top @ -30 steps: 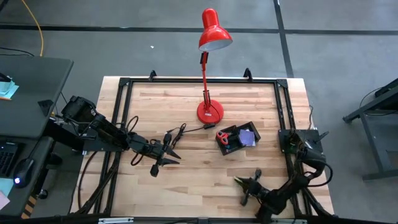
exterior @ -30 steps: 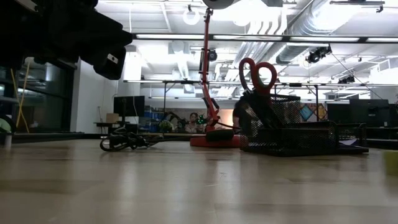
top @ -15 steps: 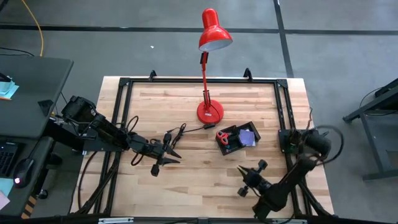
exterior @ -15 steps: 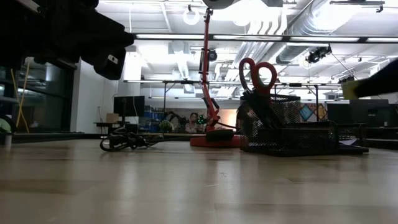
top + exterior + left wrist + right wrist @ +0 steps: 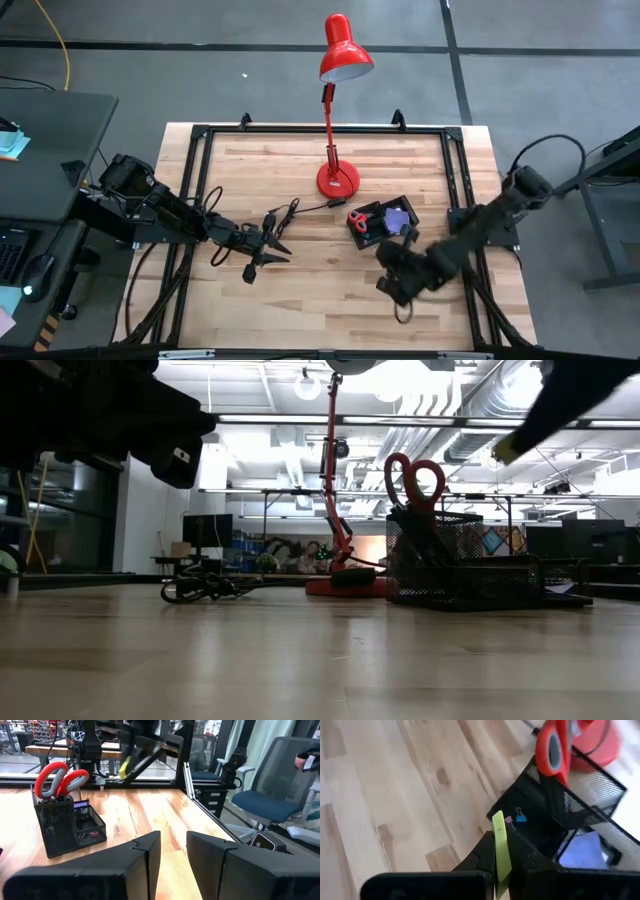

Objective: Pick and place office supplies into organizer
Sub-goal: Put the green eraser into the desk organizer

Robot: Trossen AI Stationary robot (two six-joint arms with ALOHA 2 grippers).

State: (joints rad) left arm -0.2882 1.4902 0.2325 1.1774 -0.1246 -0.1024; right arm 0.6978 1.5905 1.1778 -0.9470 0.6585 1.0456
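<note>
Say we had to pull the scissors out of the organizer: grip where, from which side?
Grip the scissors by the red handle loops, straight down from above. They stand upright in the organizer's mesh cup, only the loops clear of its rim; mesh walls block the blades sideways. The right gripper is shut on the yellow-green piece, so probably release that first.

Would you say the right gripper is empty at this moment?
No, the right gripper is shut on a yellow-green strip.

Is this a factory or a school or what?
Probably a robotics lab or workshop: exposed silver ceiling ducts, a blue office chair, and a wooden table in a black metal frame.
</note>
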